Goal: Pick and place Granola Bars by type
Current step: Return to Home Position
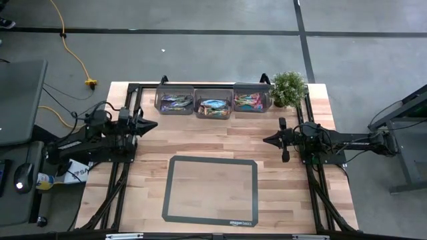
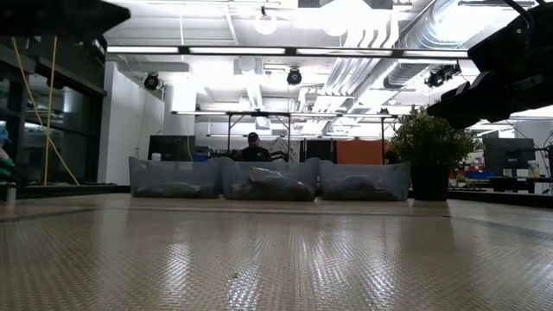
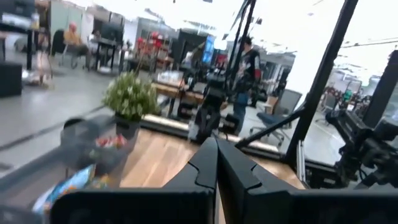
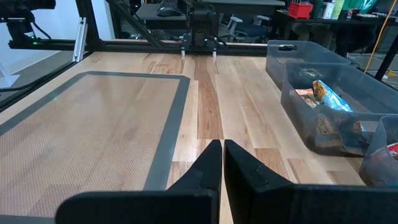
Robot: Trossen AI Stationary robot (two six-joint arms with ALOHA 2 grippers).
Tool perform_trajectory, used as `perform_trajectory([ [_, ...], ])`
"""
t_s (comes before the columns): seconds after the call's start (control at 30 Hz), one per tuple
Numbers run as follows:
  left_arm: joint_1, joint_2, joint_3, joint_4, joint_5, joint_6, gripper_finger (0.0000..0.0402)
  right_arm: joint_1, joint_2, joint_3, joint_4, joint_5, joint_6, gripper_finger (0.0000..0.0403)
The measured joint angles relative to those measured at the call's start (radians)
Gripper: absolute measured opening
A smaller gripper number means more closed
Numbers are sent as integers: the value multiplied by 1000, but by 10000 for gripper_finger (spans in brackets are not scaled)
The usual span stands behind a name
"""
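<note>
The granola bars lie in three clear grey bins in a row at the table's far edge: dark purple-blue ones in the left bin (image 1: 175,102), bright blue ones in the middle bin (image 1: 213,106), pink and orange ones in the right bin (image 1: 251,101). In the right wrist view the bars (image 4: 324,93) rest on the bin floors. My left gripper (image 1: 155,124) hovers shut at the table's left side, near the left bin. My right gripper (image 1: 266,139) hovers shut at the table's right side. Neither holds anything.
A grey-bordered mat (image 1: 211,189) lies flat in the table's near middle. A small potted plant (image 1: 288,88) stands at the far right corner beside the bins. Bare wood (image 1: 213,137) lies between the two grippers. People show in the room beyond the table.
</note>
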Motion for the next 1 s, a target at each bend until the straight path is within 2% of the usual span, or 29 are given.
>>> perform_trajectory([
  [0.2,0,0,-16,73,9,18,0,0,0,0,0,0,0,0],
  [0.3,0,0,-64,119,17,-8,0,0,0,0,0,0,0,0],
  [0.47,0,0,-179,295,32,-84,0,0,0,0,0,0,0,0],
  [0.6,0,0,-216,358,-18,-108,0,0,0,0,0,0,0,0],
  [1.0,0,0,-220,352,-153,-48,0,0,0,0,0,0,0,0],
])
